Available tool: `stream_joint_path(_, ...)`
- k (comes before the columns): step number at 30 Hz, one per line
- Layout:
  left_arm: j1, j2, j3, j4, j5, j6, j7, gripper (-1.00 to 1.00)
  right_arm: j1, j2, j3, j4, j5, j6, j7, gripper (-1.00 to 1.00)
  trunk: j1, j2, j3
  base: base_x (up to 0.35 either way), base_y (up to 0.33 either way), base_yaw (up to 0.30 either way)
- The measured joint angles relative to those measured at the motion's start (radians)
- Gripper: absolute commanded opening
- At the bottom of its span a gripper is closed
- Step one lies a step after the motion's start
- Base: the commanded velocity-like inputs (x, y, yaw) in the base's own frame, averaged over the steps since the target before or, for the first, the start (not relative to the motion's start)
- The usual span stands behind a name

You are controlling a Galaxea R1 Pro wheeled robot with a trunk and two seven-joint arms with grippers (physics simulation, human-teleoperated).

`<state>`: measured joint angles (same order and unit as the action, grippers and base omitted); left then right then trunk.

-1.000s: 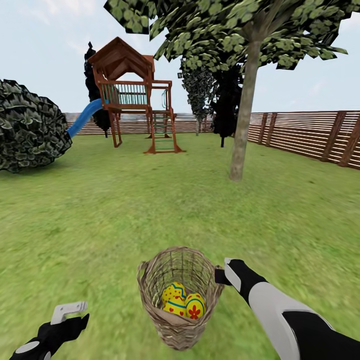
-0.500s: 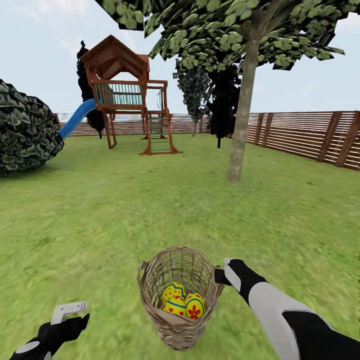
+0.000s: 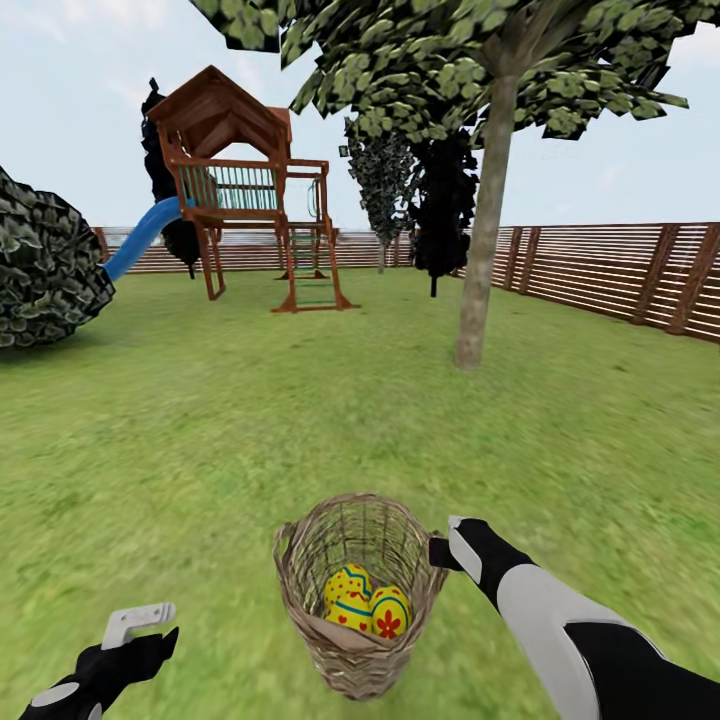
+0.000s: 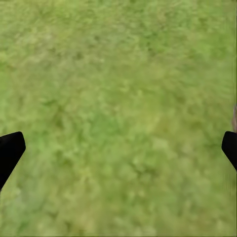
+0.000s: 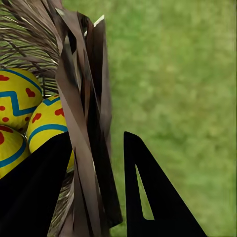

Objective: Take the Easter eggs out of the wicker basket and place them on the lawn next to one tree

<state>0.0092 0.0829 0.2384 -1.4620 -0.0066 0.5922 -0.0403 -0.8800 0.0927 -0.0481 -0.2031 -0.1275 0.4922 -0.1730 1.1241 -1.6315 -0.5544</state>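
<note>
- Mottled green lawn stretches across the whole picture.
- Two black fingertips of the left gripper sit far apart at opposite edges, nothing but grass between them.

The right arm was clad in smooth panels: a glossy black wrist section, then a white sleeve-like segment edged in grey, then black again toward the elbow. A pale grey-white plate ran along the top of the right gripper. The left gripper carried a light grey bracket-shaped finger with a slot in it, mounted on a faceted black housing (a grey oval cap sat farther back). In the wrist views the fingers were flat black wedges, one with a narrow cutout.
</note>
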Motion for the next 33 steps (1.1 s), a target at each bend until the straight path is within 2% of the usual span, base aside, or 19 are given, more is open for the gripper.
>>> stream_joint_path(6, 0.000, 0.001, 0.000, 0.000, 0.000, 0.000, 0.000, 1.00, 0.000, 0.000, 0.004, 0.000, 0.005, 0.001, 0.000, -1.00, 0.000, 0.000, 0.000, 0.311, 0.097, -0.120)
stream_joint_path(33, 0.000, 0.001, 0.000, 0.000, 0.002, 0.000, 0.000, 1.00, 0.000, 0.008, 0.000, 0.000, 0.000, 0.000, 0.000, -1.00, 0.000, 0.000, 0.000, 0.311, 0.097, -0.002)
